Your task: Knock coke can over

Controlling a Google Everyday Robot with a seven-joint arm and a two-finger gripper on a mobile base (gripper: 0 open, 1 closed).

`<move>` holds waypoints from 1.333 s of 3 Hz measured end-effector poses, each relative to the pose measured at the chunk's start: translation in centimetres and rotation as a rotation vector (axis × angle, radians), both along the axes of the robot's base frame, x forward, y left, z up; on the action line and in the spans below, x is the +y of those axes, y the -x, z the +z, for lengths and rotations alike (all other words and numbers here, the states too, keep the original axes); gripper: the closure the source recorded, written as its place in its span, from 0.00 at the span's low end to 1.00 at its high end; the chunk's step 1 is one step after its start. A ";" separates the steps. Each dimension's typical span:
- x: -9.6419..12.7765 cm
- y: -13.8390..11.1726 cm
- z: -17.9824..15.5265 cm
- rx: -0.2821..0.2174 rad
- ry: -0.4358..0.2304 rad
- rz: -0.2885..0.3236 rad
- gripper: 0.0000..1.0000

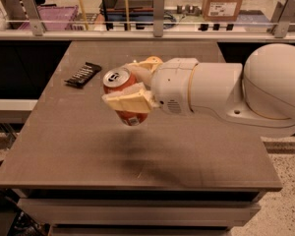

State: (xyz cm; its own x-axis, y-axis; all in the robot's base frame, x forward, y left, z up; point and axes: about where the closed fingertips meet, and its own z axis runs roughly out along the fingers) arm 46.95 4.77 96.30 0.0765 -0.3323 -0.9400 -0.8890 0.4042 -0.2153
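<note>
Above table (pixel 88 146) middle, pincer (pixel 124 88) pinching tilted coke can (pixel 117 78), clear of surface; black wrapper (pixel 82 74) beyond.

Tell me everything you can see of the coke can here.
The coke can is a small orange-red metal cylinder with a silver pull-tab top and a white patch near its base. The gripper, over mid-table, clamps it, one finger across the front and one behind. The can tilts slightly, top towards the left, and appears lifted off the table, with its shadow below. Nothing else touches it.
</note>
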 end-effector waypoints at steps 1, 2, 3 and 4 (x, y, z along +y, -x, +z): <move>-1.5 -0.2 0.7 0.007 0.031 -0.034 1.00; -3.2 -0.3 1.3 0.016 0.069 -0.078 1.00; -4.7 -0.4 1.5 0.035 0.113 -0.128 1.00; -6.1 -0.3 1.5 0.063 0.169 -0.181 1.00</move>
